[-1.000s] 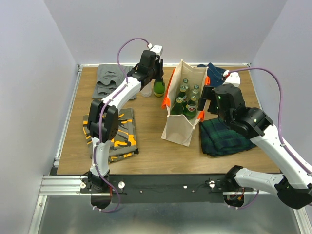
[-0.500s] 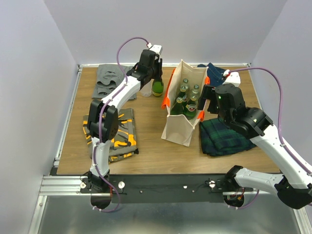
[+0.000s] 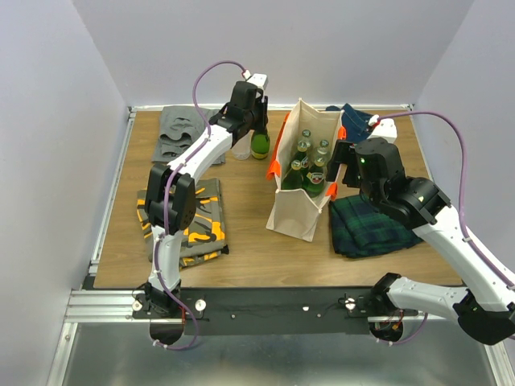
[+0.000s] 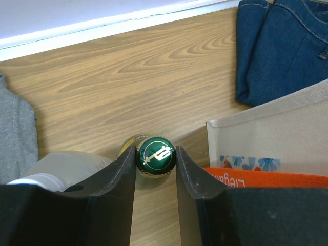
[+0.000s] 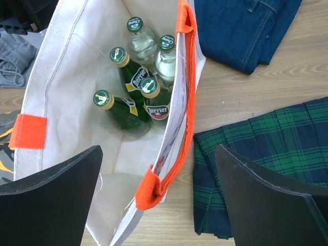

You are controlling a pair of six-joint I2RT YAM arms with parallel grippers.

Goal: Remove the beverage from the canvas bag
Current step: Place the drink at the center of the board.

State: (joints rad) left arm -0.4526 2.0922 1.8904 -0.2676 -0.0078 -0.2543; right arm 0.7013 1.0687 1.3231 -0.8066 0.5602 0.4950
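Beverage bottle [image 3: 260,145], green glass, stands upright on the wooden table [image 3: 241,249] just left of the canvas bag [image 3: 299,211] and outside it, seen from the top camera; the left gripper [image 3: 258,132] is clamped on its neck from above. The bag stands upright at mid-table with its mouth open and more green bottles [image 3: 306,163] inside. The right gripper [image 3: 339,170] hangs at the bag's right rim with its jaws spread wide and nothing between them. Folded clothes lie around: a grey garment [image 3: 179,133] at the far left, an orange-and-grey fold [image 3: 197,223] at the near left, blue jeans [image 3: 355,121] behind the bag and a dark plaid cloth [image 3: 372,227] to its right. In the left wrist view the bottle's green cap [image 4: 155,155] sits squeezed between the two black fingers [image 4: 117,187], both touching it, with the table's wood grain below. A pale translucent object [image 4: 61,166] stands just beside the bottle; what it is cannot be told. A cream wall of the bag and an orange handle [image 4: 266,178] show at the right edge, the jeans beyond them. In the right wrist view the camera looks straight down into the bag, where five capped bottles [image 5: 134,77] cluster toward the far end, two showing Perrier labels. The wide-apart fingers [image 5: 48,197] straddle the bag's near end, and the plaid cloth lies on the table at the right.
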